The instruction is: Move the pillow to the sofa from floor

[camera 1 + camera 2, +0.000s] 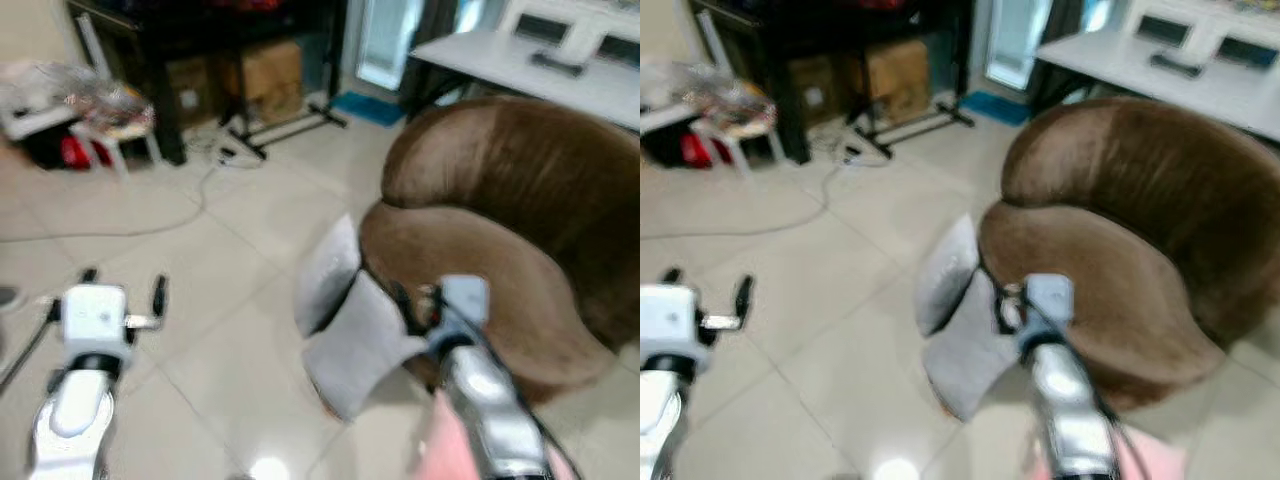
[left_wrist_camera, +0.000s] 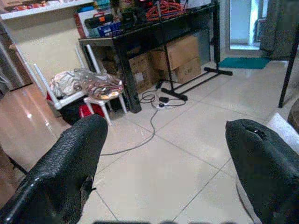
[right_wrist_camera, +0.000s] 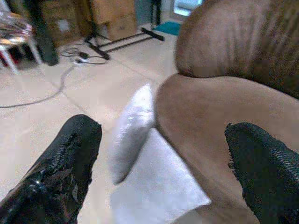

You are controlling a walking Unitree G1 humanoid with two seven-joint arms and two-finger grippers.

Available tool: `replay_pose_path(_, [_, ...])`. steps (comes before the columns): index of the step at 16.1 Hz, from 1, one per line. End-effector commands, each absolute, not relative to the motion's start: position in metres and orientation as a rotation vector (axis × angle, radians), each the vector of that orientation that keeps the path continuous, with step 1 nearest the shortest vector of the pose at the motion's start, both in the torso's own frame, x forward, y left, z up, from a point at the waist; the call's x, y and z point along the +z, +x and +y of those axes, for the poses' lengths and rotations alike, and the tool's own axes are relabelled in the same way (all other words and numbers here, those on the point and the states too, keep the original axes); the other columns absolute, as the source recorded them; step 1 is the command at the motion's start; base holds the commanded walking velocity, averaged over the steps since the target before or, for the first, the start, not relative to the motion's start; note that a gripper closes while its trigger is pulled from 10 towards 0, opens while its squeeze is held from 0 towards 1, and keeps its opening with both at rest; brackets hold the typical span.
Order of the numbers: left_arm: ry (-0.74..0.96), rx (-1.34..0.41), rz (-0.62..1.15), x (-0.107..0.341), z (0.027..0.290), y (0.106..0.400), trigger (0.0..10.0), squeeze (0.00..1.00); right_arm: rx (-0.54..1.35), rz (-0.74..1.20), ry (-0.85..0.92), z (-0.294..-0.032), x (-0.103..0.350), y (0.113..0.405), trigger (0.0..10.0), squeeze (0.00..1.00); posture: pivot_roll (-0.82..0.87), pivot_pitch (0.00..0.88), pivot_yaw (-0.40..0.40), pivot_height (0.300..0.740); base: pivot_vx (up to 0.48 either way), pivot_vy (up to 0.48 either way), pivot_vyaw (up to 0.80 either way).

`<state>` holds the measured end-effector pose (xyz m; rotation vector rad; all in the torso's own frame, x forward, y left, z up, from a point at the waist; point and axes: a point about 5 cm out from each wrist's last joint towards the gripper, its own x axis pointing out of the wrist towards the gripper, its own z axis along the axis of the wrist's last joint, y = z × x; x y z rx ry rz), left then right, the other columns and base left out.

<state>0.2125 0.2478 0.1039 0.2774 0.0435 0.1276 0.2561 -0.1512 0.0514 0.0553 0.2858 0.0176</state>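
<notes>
Two pale grey pillows sit on the tiled floor against the front of the brown sofa (image 1: 520, 200). One pillow (image 1: 328, 272) stands on edge against the seat, and the other pillow (image 1: 362, 345) lies lower beside it. My right gripper (image 1: 415, 300) is open just to the right of the lower pillow, close to the sofa's seat edge, with nothing between its fingers. In the right wrist view the upright pillow (image 3: 133, 128) and the flat one (image 3: 161, 186) lie just beyond the open right gripper (image 3: 163, 140). My left gripper (image 1: 125, 285) hangs open over bare tiles at the left.
A black table (image 1: 200, 50) with cardboard boxes (image 1: 270, 75) under it stands at the back. A cable (image 1: 150, 225) runs over the tiles. A white chair (image 1: 110, 130) with clutter is at the far left. A white desk (image 1: 540, 75) is behind the sofa.
</notes>
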Motion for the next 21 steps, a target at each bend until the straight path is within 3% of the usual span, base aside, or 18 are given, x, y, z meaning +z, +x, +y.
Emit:
replay_pose_path(1, [0.286, 0.133, 0.039, 0.106, 0.251, 0.213, 10.0, 0.00, 0.028, 0.265, 0.074, -0.146, 0.057, 0.259, 10.0, 0.00, 0.12, 0.000, -0.059, 0.740, 0.262, 0.000, 0.00])
replay_pose_path(8, [0.292, 0.127, 0.047, 0.103, 0.253, 0.214, 10.0, 0.00, -0.001, 0.276, 0.071, -0.151, 0.054, 0.259, 10.0, 0.00, 0.12, 0.000, -0.053, 0.740, 0.267, 0.000, -0.65])
replay_pose_path(14, [0.312, 0.092, 0.060, 0.104, 0.256, 0.219, 10.0, 0.00, -0.021, 0.274, 0.092, -0.149, 0.051, 0.255, 10.0, 0.00, 0.11, 0.000, 0.020, 0.740, 0.266, 0.000, 0.00])
replay_pose_path(21, [0.287, -0.015, 0.048, 0.111, 0.233, 0.229, 10.0, 0.00, -0.089, 0.270, 0.081, -0.183, 0.060, 0.249, 10.0, 0.00, 0.07, 0.000, 0.074, 0.740, 0.264, 0.000, 0.00])
